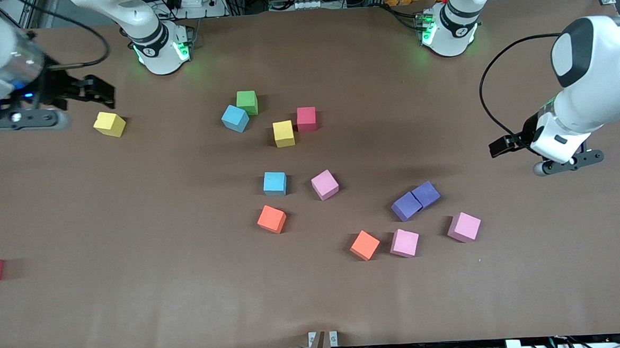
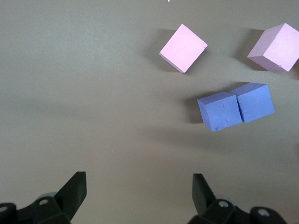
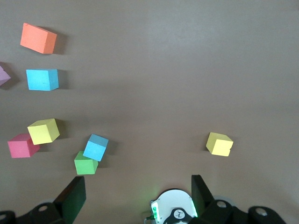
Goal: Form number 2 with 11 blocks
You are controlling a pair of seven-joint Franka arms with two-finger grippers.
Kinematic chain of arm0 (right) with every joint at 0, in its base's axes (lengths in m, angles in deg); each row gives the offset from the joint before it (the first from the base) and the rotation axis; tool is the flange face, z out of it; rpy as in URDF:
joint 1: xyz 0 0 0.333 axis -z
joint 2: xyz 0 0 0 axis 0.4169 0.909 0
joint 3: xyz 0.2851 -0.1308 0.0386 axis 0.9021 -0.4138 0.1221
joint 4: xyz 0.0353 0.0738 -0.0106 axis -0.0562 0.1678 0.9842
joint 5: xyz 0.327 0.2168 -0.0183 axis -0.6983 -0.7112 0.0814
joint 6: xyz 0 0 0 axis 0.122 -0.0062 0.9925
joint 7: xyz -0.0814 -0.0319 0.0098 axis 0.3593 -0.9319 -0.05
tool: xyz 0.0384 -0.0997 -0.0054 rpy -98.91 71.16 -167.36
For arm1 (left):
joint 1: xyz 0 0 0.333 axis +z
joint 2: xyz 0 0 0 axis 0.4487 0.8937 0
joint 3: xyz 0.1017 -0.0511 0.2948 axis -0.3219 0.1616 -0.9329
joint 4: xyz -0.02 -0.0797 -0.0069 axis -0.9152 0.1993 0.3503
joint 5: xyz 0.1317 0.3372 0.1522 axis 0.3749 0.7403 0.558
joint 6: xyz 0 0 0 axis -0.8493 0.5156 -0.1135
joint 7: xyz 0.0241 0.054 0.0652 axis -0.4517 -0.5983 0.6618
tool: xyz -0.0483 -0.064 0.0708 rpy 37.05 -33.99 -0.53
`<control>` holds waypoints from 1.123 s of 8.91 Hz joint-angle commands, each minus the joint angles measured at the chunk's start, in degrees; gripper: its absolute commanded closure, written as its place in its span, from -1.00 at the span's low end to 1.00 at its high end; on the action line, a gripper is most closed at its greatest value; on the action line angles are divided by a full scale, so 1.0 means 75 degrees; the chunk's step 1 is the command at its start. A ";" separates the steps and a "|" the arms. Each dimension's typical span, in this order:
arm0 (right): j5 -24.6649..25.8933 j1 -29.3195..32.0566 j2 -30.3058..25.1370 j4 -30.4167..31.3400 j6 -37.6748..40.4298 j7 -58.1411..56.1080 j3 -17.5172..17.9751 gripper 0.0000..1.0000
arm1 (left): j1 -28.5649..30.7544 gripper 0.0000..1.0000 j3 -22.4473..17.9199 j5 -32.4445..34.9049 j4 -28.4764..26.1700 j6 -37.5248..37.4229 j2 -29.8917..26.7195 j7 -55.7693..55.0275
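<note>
Nothing of the digit is laid yet: the matte foam blocks lie scattered over the brown surface, two purple cubes touching near its middle. Both claws hang wide and empty: the left claw near the purple pair, the right claw by a yellow cube at its four o'clock. Best grip flat faces squarely; soft foam compresses.

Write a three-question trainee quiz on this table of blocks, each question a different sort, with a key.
1. True or false: the two purple blocks touch each other.
2. How many pink blocks lie on the table?
3. Which block is nearest the right tool? A: green block B: lone yellow block C: an orange block

Key: 1 true; 2 three; 3 B
</note>
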 commanded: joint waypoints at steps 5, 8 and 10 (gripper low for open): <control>-0.0085 -0.2084 -0.0317 0.1648 -0.0511 0.2658 -0.0018 -1.00 | 0.1221 -1.00 -0.0030 0.0059 0.0079 0.0288 0.0319 -0.0242; -0.0097 -0.2660 -0.0879 0.3311 -0.1740 0.3246 0.0099 -1.00 | 0.1340 -1.00 -0.0041 0.0130 0.0300 0.0277 0.0402 -0.0172; -0.0109 -0.2942 -0.0939 0.4015 -0.2420 0.3596 0.0122 -1.00 | 0.1352 -1.00 -0.0053 0.0165 0.0419 0.0253 0.0425 -0.0102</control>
